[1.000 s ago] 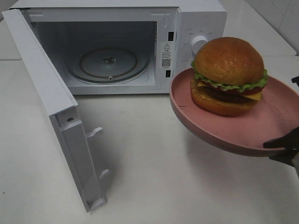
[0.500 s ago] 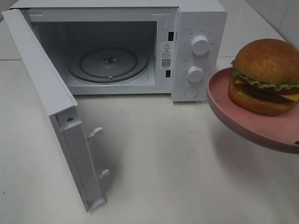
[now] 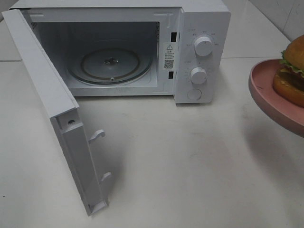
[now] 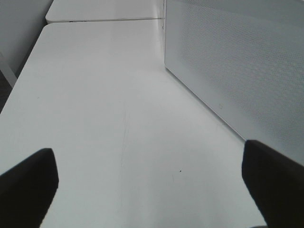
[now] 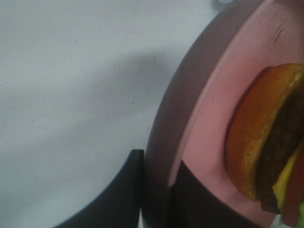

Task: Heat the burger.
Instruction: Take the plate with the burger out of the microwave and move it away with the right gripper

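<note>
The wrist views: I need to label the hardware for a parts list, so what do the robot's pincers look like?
Little of them shows. The left pincer appears as two dark, nearly black fingers with rounded, tapering ends, plain and matte. The right pincer also has dark, black-looking fingers, smooth and gently curved. No cables, markings or labels show, and the arms themselves are out of view.

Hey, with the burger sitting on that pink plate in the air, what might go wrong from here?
1. The right gripper pinches only the rim of the round pink plate, so the plate may tip or slip.
2. The tall burger with its golden-brown bun sits loose on the plate; a jerk might slide it off.
3. The opening of the white microwave looks snug, so the plate might knock the frame or the open door.
</note>
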Controlling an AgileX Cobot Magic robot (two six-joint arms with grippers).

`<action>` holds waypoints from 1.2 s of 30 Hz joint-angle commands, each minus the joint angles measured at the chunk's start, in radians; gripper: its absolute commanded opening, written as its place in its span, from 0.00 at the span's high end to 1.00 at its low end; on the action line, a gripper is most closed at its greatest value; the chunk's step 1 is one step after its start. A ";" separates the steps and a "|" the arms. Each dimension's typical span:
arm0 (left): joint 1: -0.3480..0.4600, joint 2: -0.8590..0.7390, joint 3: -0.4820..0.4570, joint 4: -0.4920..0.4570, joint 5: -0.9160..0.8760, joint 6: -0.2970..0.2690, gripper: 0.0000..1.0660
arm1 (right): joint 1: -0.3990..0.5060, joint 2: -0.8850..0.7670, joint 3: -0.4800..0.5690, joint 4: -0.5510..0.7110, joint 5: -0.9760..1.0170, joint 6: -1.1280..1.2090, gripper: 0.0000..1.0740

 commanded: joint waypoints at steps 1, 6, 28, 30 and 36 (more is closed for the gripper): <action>-0.008 -0.021 0.003 -0.001 -0.015 -0.007 0.06 | -0.001 -0.016 -0.007 -0.078 0.001 0.066 0.99; -0.008 -0.021 0.003 -0.001 -0.015 -0.007 0.06 | -0.001 -0.004 -0.007 -0.157 0.096 0.231 0.99; -0.008 -0.021 0.003 -0.001 -0.015 -0.007 0.06 | -0.001 0.301 -0.016 -0.300 0.237 0.850 0.97; -0.008 -0.021 0.003 -0.001 -0.015 -0.007 0.06 | -0.001 0.341 -0.026 -0.306 0.240 0.895 0.97; -0.008 -0.021 0.003 -0.001 -0.015 -0.007 0.06 | -0.001 0.478 -0.065 -0.356 0.274 1.105 0.96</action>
